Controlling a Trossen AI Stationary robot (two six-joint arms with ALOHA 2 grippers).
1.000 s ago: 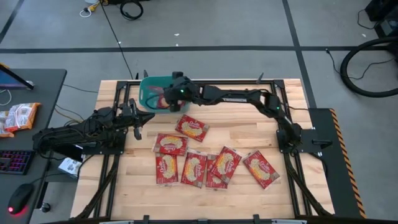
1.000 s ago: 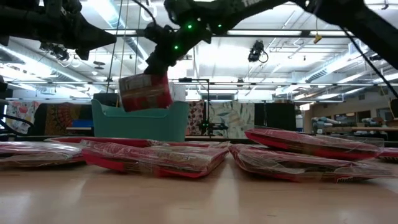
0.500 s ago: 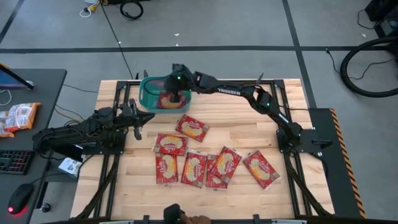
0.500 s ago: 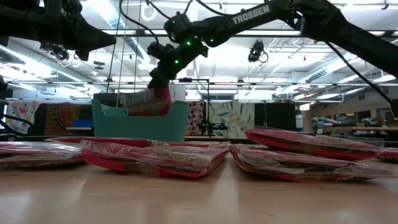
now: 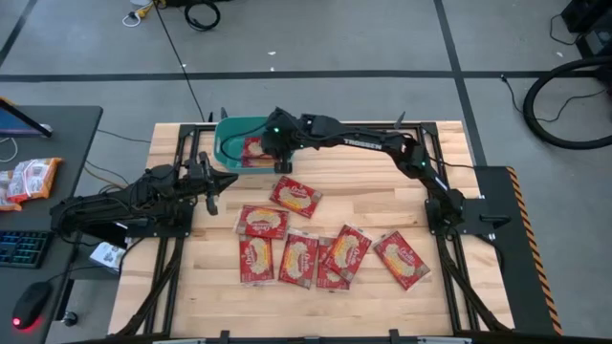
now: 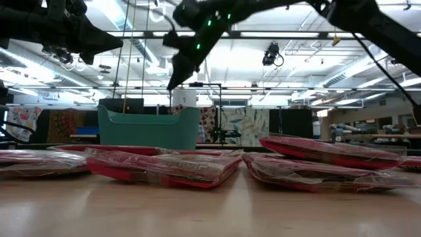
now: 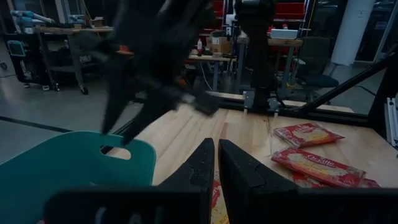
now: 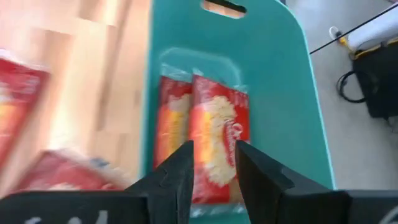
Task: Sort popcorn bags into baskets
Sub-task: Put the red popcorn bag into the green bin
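Observation:
The teal basket [image 5: 228, 137] stands at the table's far edge, left of the middle. Red popcorn bags [image 8: 211, 134] lie flat on its floor, one overlapping another. My right gripper [image 8: 214, 152] hangs open above the basket [image 6: 148, 128], near its right wall, touching nothing. Several more popcorn bags [image 5: 295, 196] lie flat on the wooden table, toward the middle and the near side. My left gripper [image 5: 211, 194] is shut and empty above the table's left side, near the basket's near left corner.
The red bags on the table [image 6: 164, 168] overlap in a loose row toward the near edge. Bare wood lies between that row and the basket. A desk with a keyboard and more packets [image 5: 29, 180] stands beyond the table's left edge.
My right gripper has gone down into the basket with a popcorn bag, opened and let it go. It has since risen clear above the rim. The bag, which hung below the fingers, now lies flat in the basket.

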